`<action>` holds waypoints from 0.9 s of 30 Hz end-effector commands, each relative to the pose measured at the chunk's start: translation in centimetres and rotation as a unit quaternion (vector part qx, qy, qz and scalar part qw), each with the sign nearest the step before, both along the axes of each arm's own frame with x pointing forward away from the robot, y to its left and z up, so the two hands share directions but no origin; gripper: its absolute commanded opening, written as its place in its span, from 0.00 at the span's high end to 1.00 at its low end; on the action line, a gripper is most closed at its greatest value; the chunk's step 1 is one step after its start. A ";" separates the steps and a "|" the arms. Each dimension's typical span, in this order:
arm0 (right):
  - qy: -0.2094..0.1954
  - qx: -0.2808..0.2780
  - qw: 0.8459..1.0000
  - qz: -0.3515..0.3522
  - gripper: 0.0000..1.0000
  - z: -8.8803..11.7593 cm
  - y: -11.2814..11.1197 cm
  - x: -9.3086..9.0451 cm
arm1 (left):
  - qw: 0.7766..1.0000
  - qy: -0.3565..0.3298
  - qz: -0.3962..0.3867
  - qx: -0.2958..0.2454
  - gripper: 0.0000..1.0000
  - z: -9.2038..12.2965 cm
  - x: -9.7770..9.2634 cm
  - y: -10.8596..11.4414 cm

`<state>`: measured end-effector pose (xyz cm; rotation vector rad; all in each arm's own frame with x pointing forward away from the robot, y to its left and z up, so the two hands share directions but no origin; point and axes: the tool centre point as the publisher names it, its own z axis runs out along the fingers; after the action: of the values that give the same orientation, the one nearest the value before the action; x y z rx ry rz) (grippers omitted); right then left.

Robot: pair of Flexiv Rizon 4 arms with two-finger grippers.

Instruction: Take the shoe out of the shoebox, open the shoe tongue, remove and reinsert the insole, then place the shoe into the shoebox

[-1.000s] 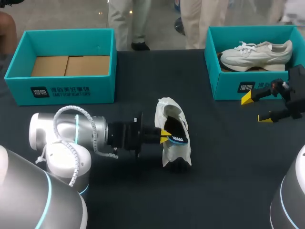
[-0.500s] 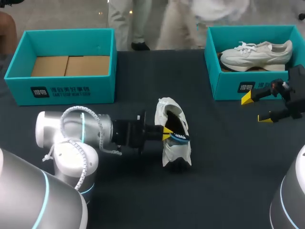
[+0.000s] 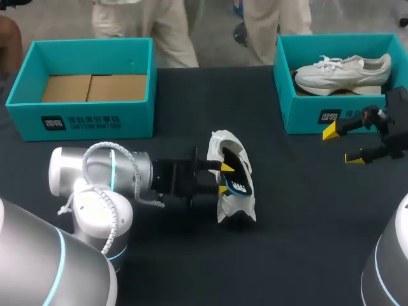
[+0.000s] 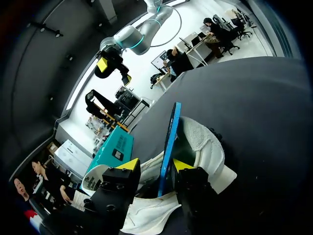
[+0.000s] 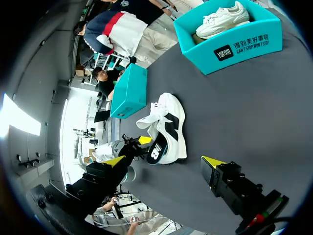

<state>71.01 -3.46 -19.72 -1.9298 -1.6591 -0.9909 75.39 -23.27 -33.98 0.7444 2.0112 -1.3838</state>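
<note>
**Left claw point(image 3: 224, 178) spread open, insole point(image 3: 238, 185) standing loose between its fingers**

Dark table point(image 3: 306, 248) fills the frame; at upper left sits a teal box point(image 3: 83, 121) with only a cardboard floor showing; at upper right a matching box point(image 3: 306, 115) holds a second shoe point(image 3: 341, 73); at centre, well apart from both boxes, the white shoe point(image 3: 237, 207) stands upright on its sole, opening facing up; the dark, blue-edged insole pokes partway out of that opening, on edge. In the left wrist view one finger is close against the insole and the other stands clear, so nothing is pinched. Right claw point(image 3: 343, 145), at the right edge just below the upper-right box, gapes wide and carries nothing.

The insole looks thin, light and floppy; it will likely bend or spring, so a pinch across its flat faces near the exposed end seems safest. The shoe is probably light, with a soft upper over a stiffer sole; the heel rim or sole sides look best to hold.
</note>
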 end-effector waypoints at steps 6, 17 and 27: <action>0.001 -0.002 1.000 -0.001 0.00 0.0 0.1 0.0 | 1.000 0.003 -0.010 0.006 1.00 0.0 -1.1 0.6; 0.001 -0.002 1.000 -0.001 0.00 0.0 0.1 0.0 | 0.999 -0.029 -0.012 0.016 1.00 -1.0 0.6 -0.8; 0.001 -0.002 1.000 -0.001 0.00 0.0 0.1 0.0 | 0.999 -0.038 -0.003 0.029 1.00 -1.4 1.7 -0.5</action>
<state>71.01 -3.46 -19.71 -1.9299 -1.6591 -0.9909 76.94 -23.58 -35.39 0.8149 1.9899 -1.2936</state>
